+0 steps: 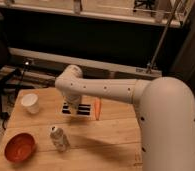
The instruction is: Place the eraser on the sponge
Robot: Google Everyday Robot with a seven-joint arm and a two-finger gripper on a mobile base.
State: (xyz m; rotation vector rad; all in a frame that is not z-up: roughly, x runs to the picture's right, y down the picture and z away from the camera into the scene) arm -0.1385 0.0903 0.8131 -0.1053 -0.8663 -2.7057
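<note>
The eraser, a flat black block with a pale stripe, hangs just above the wooden table near its back middle. My gripper is shut on it from above, and the white arm reaches in from the right. The arm's wrist and the gripper cover the spot behind the eraser, so the sponge is hidden.
An orange carrot lies just right of the eraser. A white cup stands at the back left, a red bowl at the front left, and a small silvery can front of centre. Dark shelving and a metal rail run behind the table.
</note>
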